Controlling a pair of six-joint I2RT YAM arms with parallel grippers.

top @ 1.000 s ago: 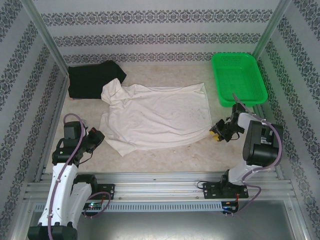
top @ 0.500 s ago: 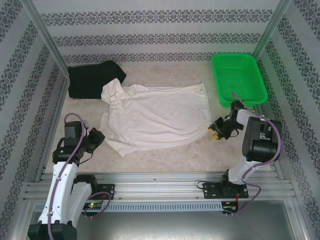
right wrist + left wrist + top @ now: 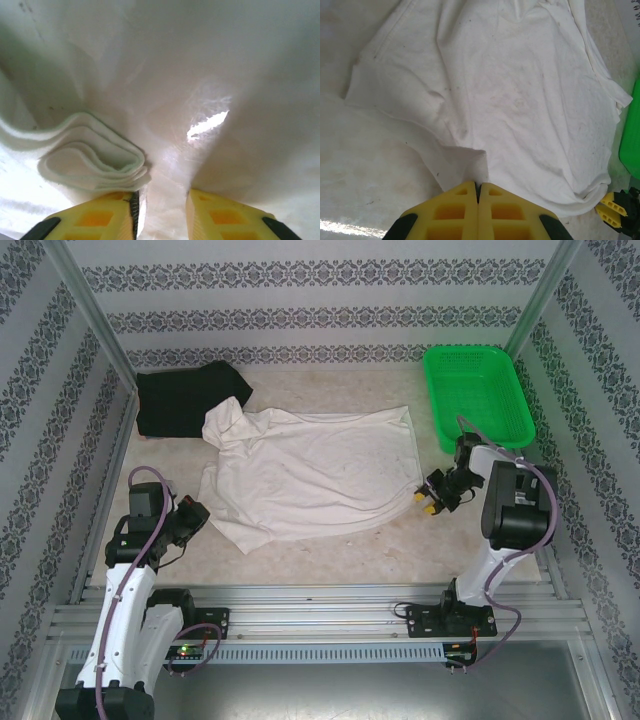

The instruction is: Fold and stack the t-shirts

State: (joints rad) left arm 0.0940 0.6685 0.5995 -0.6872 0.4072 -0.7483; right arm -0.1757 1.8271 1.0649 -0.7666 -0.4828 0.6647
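The spread t-shirt (image 3: 310,475) lies across the middle of the bench (image 3: 350,550), its hem toward the right. Behind it, in the far left corner, sits the bunched t-shirt (image 3: 185,400), and the spread shirt's far left part touches its near right edge. The basket (image 3: 470,349) stands in the far right corner, just beyond the spread shirt's far right corner and apart from it. The left gripper (image 3: 195,515) is at the near left, just beside the shirt's near left edge. The right gripper (image 3: 430,498) is at the shirt's near right corner, in front of the basket, where layered cloth lies just ahead of its left side.
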